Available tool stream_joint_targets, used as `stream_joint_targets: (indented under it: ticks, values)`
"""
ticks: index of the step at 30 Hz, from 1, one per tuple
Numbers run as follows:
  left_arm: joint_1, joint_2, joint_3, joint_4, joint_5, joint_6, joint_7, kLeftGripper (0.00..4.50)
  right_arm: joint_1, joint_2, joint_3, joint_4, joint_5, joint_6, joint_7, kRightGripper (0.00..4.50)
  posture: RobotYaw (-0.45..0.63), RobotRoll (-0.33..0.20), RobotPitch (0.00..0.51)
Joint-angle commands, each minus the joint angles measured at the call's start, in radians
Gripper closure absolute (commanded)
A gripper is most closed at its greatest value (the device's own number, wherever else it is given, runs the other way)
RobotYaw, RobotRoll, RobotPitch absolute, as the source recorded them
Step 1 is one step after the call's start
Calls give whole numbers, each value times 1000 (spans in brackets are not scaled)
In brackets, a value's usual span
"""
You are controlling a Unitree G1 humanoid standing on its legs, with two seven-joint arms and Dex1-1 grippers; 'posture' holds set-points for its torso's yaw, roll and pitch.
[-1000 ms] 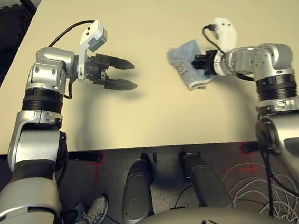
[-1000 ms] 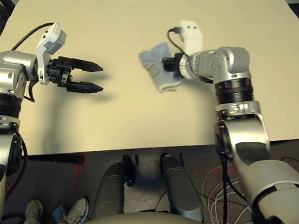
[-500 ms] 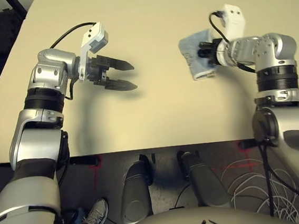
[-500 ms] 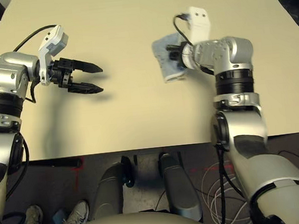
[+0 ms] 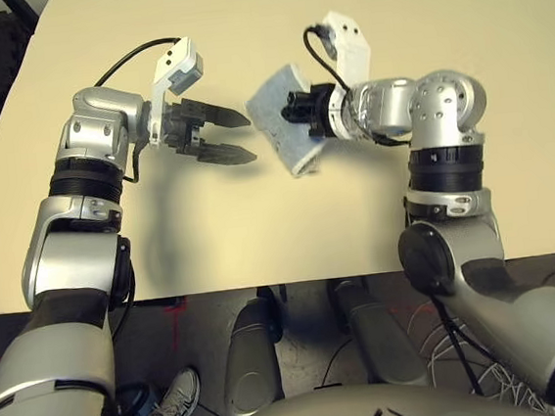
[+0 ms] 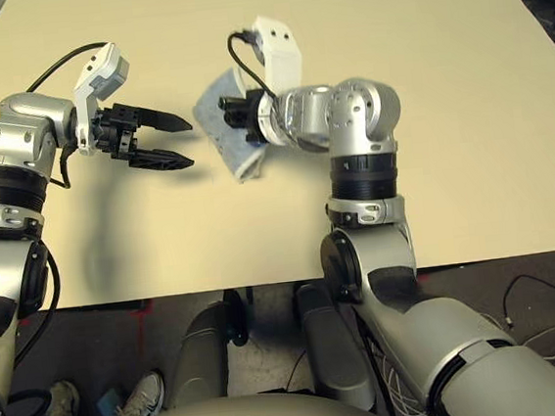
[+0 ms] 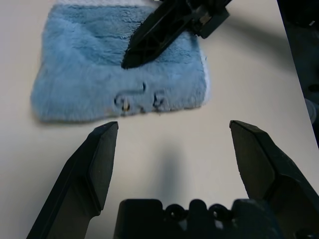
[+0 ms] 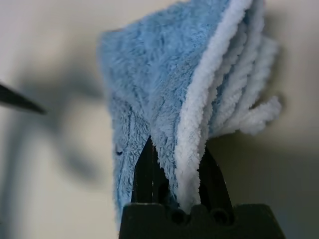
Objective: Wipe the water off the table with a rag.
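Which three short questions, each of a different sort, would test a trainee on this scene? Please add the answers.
1. True or false: the left gripper is shut on the rag.
2. Which gripper has the rag pinched between its fingers? A) left B) right C) neither
3. Fill in: the rag hangs above the table between the two ______.

Key
1. False. In the left wrist view its fingers stand wide apart with nothing between them, and the rag lies beyond their tips.
2. B. In the right wrist view a fold of the rag sits between the right gripper fingers.
3. grippers.
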Motion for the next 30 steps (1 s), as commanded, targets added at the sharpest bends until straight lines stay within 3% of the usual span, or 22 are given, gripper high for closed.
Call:
stream_joint_targets:
  ticks: [1,11,19,24,29,30]
  values:
    - [5,-7,7,0,16,-9,-5,0,28,-72,-29,31,-43,-29,-14,4476,-175,0,274]
    - [13,-20,20,4,25,-19,4,0,21,-369,-22,267,-129,-212,34,4476,-178,0,275]
    - [16,-18,25,6,29,-23,5,0,-31,-588,87,529,-211,-387,164,4476,-176,0,273]
    - [19,-13,28,7,29,-23,9,0,-77,-663,122,685,-260,-502,211,4476,-177,0,272]
    - [23,-11,28,4,28,-19,8,0,-117,-671,130,764,-276,-542,241,4476,-177,0,272]
    - [23,-11,29,4,28,-19,10,0,-118,-670,136,768,-283,-550,247,4126,-174,0,272]
